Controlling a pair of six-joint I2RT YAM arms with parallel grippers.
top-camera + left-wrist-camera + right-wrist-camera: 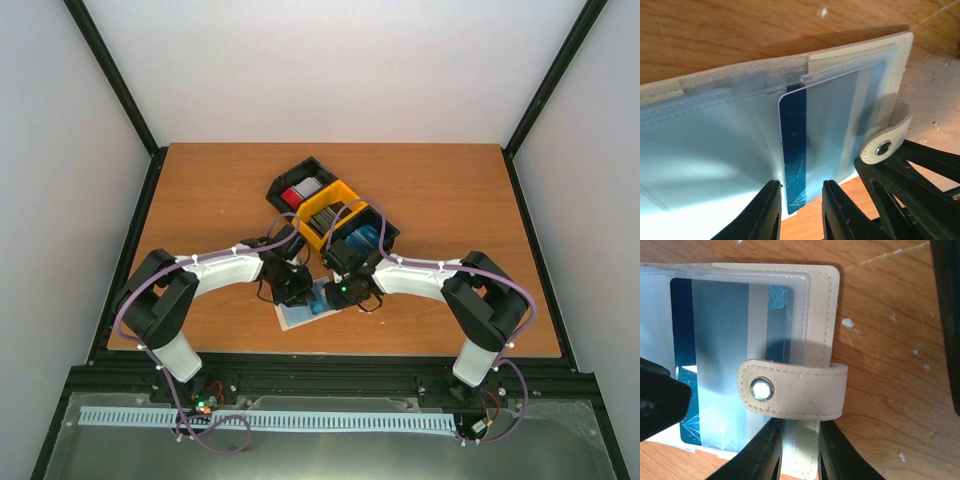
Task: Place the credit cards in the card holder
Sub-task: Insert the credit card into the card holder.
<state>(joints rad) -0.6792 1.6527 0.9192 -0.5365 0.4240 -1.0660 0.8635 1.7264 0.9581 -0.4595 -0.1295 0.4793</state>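
Observation:
The beige card holder [300,312] lies open on the table near the front, between both grippers. A pale blue credit card [825,130] with a dark stripe sits partly inside a clear sleeve of the card holder [855,52], its near end sticking out. My left gripper [801,189] stands slightly open over that end, with nothing clamped. My right gripper [799,427] is slightly open over the card holder's [820,305] beige edge just below the snap tab [790,390]. The same card [720,340] shows through the sleeve there.
A black-and-yellow tray [283,182] stands just behind the grippers. It holds red and silver cards [300,190], dark grey ones [325,215] and blue ones [360,240]. My right gripper's black fingers [910,185] crowd the tab's side.

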